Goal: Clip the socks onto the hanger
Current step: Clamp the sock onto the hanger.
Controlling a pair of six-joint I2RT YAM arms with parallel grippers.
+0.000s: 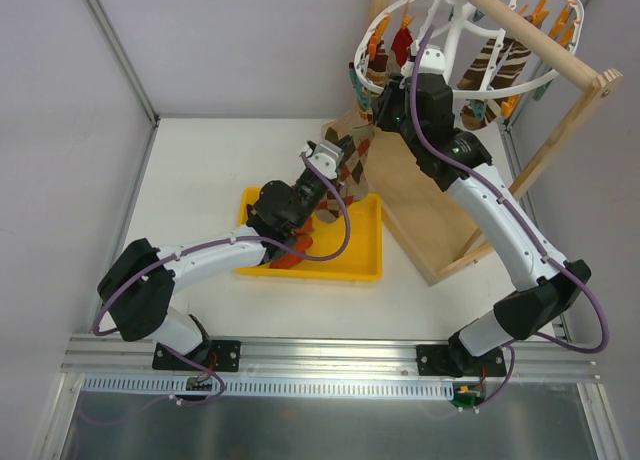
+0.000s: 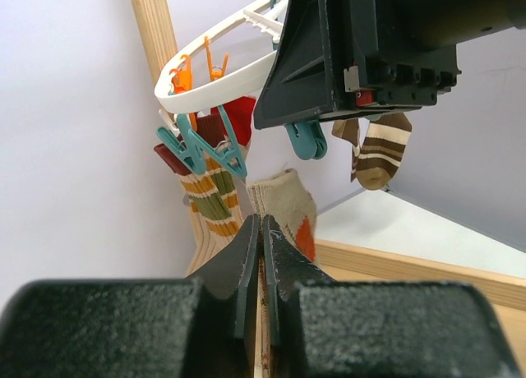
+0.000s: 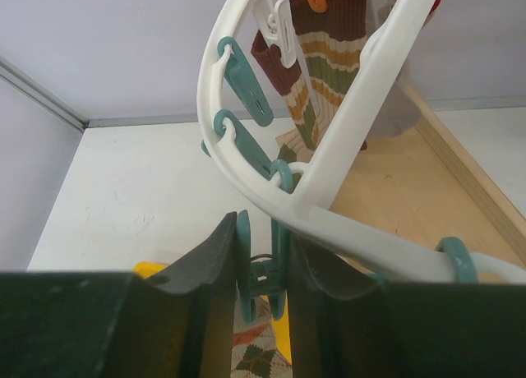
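White plastic oval ring hanger (image 3: 205, 78) hangs on a wooden frame stand (image 1: 430, 205), with striped socks (image 3: 316, 57) clipped around it. Beside the stand lies a yellow plastic tray (image 1: 350, 268) holding a plain orange-red sock (image 1: 288, 259). The left gripper (image 2: 260, 226), jaws almost together, pinches a beige-and-brown argyle sock (image 2: 283, 199) raised just under the hanger's rim. The right gripper (image 3: 263, 242) squeezes a teal plastic clothespin (image 3: 261, 273) dangling from that rim.

Yellow tray (image 1: 352, 252) beside wooden stand (image 1: 412, 202)
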